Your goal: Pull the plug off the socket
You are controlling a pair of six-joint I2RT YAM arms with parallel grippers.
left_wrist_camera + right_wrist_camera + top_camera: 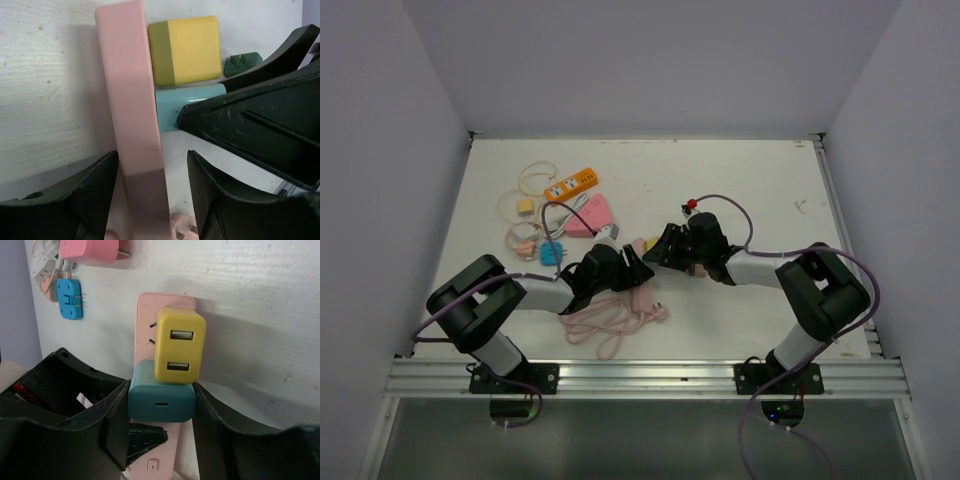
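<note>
Plug (161, 400), the teal one, sits pinched inside right claw (160, 388).

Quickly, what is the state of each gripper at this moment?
Left gripper: open, its jaws on either side of the pink power strip, not clamped on it.
Right gripper: closed on the teal plug.

On the white table's (770, 180) far left lie an orange power strip (571, 184), a pink adapter (592, 215) just nearer, a small blue adapter (551, 253), and looped pale cables (525, 190).
</note>
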